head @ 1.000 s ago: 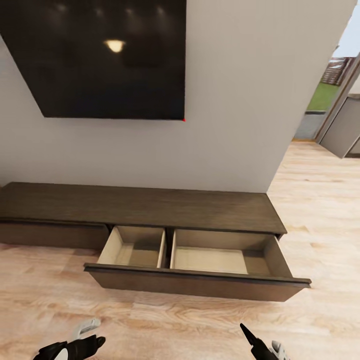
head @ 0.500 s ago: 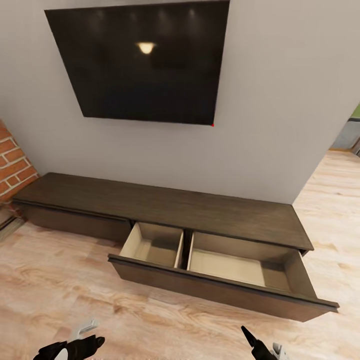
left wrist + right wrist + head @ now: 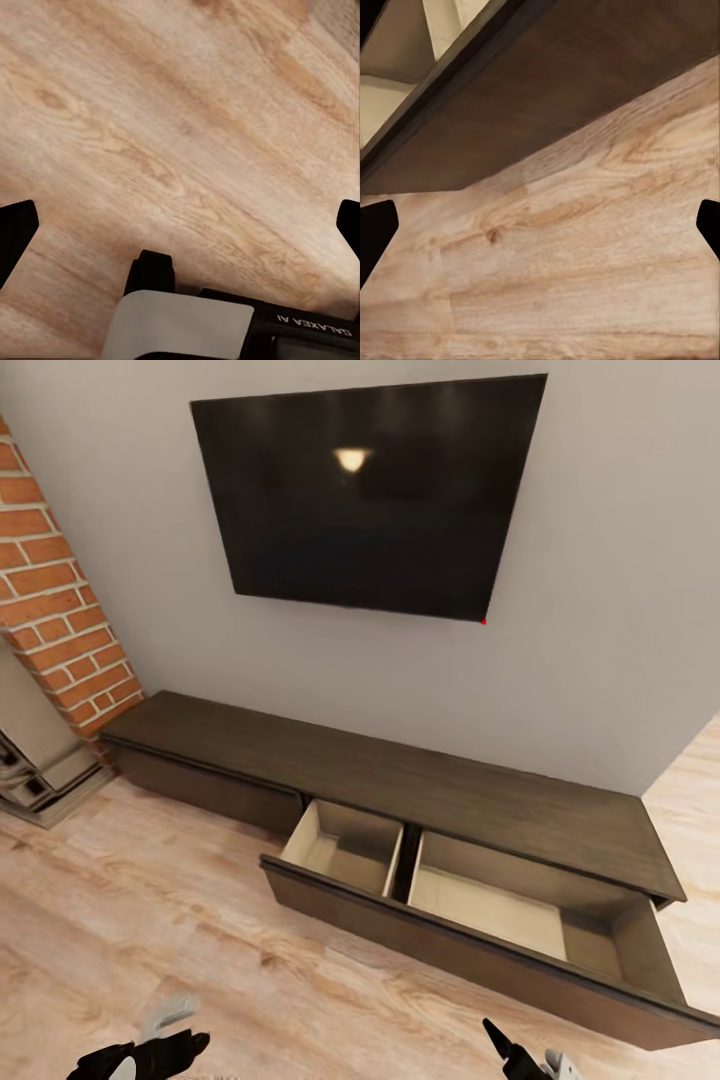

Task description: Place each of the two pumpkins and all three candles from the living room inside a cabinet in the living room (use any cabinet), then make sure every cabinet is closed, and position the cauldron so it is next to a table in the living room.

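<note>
Long low dark-brown cabinet runs along the far wall under a black wall-mounted TV. Its right-hand drawer is pulled out toward the robot, w/ two pale beige compartments, small one at left, wide one at right, split by a divider; both look bare inside. Left drawer front of the cabinet sits flush, closed. Brick column at far left, w/ a pale stepped base at its foot on the wood floor.

Left gripper hangs low over bare floor at near left; in left wrist view its dark fingertips sit at opposite edges of frame, so spread wide, nothing btwn them. Right gripper at near right, just in front of the open drawer's dark front panel; its fingertips are likewise far apart, holding nothing, floor planks below.
</note>
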### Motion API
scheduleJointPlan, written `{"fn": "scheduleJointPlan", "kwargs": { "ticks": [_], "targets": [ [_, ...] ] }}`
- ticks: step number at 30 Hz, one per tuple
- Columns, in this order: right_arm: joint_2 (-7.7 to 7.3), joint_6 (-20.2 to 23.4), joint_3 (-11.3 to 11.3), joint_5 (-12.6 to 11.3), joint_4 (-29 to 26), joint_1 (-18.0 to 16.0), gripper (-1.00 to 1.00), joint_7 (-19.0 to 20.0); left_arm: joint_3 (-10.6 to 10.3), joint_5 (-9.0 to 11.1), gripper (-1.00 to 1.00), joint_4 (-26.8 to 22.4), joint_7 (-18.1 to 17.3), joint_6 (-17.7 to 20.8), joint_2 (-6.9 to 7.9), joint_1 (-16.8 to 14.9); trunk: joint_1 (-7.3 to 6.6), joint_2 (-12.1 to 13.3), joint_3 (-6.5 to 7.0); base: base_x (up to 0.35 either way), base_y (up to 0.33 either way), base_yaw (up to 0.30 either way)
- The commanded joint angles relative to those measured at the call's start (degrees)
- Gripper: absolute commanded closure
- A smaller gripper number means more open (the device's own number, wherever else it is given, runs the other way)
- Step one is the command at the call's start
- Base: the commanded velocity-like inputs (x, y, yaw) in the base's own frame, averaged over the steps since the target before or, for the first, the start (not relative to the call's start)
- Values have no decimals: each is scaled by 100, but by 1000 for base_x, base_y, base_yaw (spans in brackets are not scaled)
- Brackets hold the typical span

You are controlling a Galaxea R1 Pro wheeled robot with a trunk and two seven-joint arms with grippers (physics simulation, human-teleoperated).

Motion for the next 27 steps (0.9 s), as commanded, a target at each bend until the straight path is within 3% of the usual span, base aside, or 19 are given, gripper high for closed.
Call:
{"fn": "scheduleJointPlan", "kwargs": {
  "ticks": [1,7,27],
  "targets": [
    [-2,-33,48,-9,-1,0,-100,-13,-28,54,-100,-5,35,-15,7,-3,-23,39,14,0,0,291],
    [20,-38,48,25,1,-1,-100,-89,-42,73,-100,2,37,-195,6,-2,-155,280,122,0,0,291],
    [106,-210,57,37,-7,1,-100,-527,-51,49,-100,116,37,-221,6,-5,-594,1082,481,0,0,291]
  ]
}}
